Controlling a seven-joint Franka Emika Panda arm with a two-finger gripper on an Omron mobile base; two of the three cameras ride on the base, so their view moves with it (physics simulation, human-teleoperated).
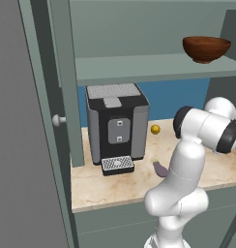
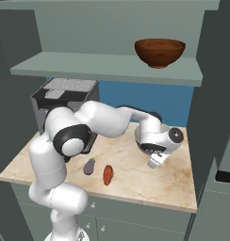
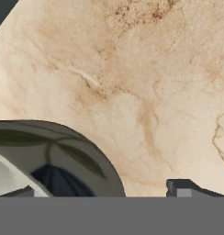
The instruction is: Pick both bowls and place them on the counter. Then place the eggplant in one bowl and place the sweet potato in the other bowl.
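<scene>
The grey-beige bowl (image 3: 72, 156) sits on the counter (image 3: 132, 69) at the lower left of the hand view. My gripper (image 3: 100, 190) is open, one fingertip (image 3: 22, 192) inside the bowl and the other outside it, so the bowl's wall stands between them untouched. From the right base view, my gripper (image 2: 154, 162) points down at the counter's right part and the hand hides most of that bowl. Up on the grey-green shelf rests the dark brown bowl (image 2: 160, 52). The eggplant (image 2: 89, 166) and the sweet potato (image 2: 108, 174) lie side by side on the counter, left of the gripper.
A black and grey coffee machine (image 1: 117, 128) stands at the counter's back left. A small yellow ball (image 1: 155, 129) lies beside it. The shelf board (image 2: 107, 68) overhangs the counter, and tall cabinet walls close in both sides.
</scene>
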